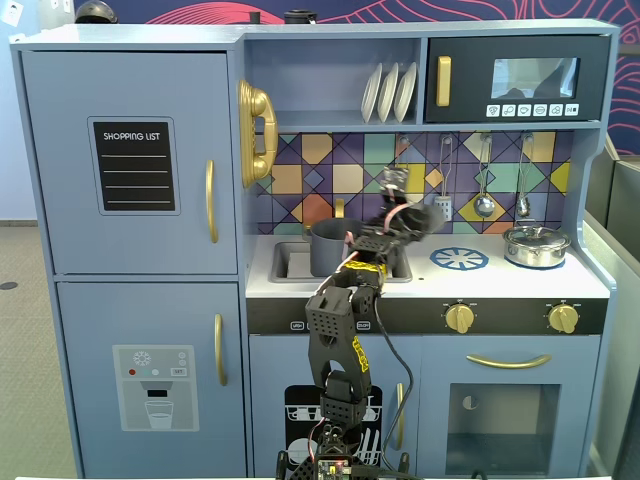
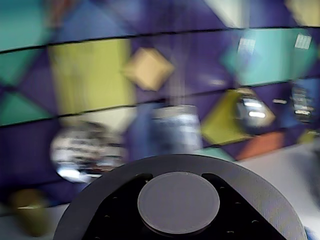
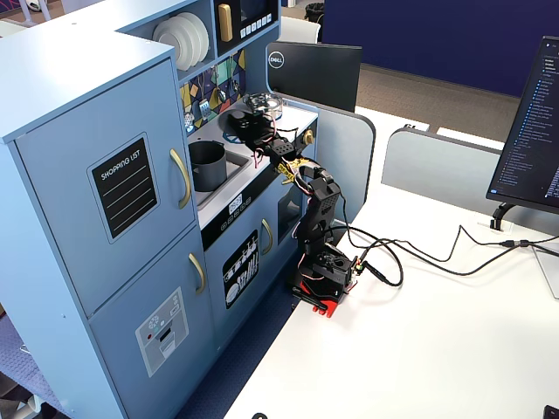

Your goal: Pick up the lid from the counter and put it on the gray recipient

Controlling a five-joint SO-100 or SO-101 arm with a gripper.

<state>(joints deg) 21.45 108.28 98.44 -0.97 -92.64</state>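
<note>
- The lid (image 2: pixel 178 202) is seen in the wrist view as a dark-gray disc with a paler round knob at its centre, filling the bottom of the picture; it appears to be carried, lifted off the counter (image 1: pixel 420 272), in front of the tiled backsplash (image 2: pixel 90 75).
- The gripper (image 1: pixel 425 215) is judged to be closed on the lid, as its black fingers show in the wrist view, holding the knob from both sides.
- In a fixed view the gripper is raised above the counter, between the sink (image 1: pixel 290 262) and the blue-and-white burner pattern (image 1: pixel 459 259).
- The gray recipient (image 1: pixel 330 248) stands in the sink, to the left of the gripper in that view, with its mouth open and uncovered; it is also seen in the other fixed view (image 3: pixel 207 166).
- The step in hand is judged to be the carry toward the pot.
- The lid should be kept level and brought over the centre of the rim before it is lowered, so that it is not left tilted on 1 edge.
- The shiny steel pot (image 1: pixel 537 246), well apart on the right, is not concerned.
- Release should be held back until the lid is resting on the rim all round.
</note>
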